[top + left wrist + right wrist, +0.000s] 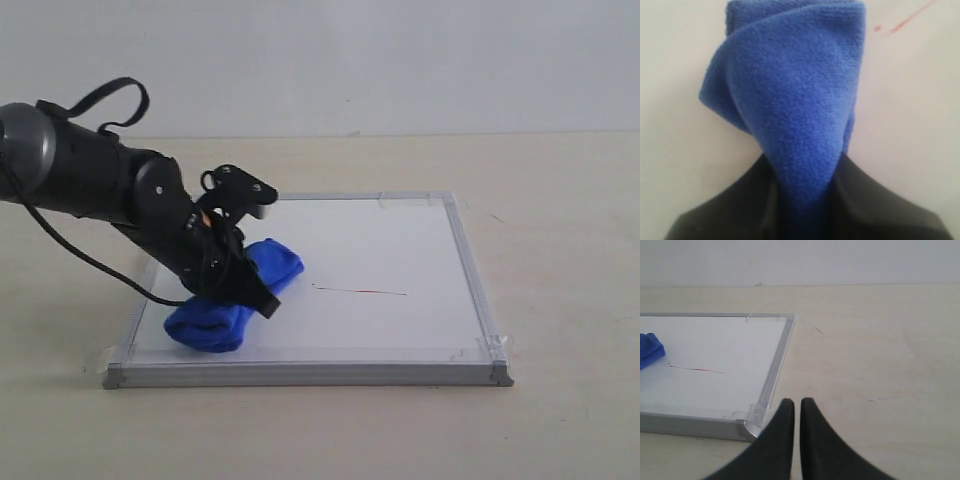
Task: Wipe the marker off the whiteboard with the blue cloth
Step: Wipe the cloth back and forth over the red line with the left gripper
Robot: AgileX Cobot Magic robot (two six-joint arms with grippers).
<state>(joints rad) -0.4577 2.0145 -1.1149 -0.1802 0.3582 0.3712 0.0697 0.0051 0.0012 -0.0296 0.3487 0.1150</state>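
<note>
The whiteboard (400,240) lies flat on the table, silver-framed with taped corners. A thin red marker line (362,291) runs across its middle right, also seen as the marker line (696,369) and its end (905,21). The blue cloth (232,300) rests on the board's left part, just left of the line. My left gripper (238,278) is shut on the blue cloth (795,105), which bulges out between its black fingers. My right gripper (792,405) is shut and holds nothing, hovering over the table beside a corner of the whiteboard (752,427).
The board sits on a pale wooden table (560,200) with a white wall (400,60) behind. The left arm's black cable (80,255) loops down beside the board's left edge. The right arm does not show in the exterior view.
</note>
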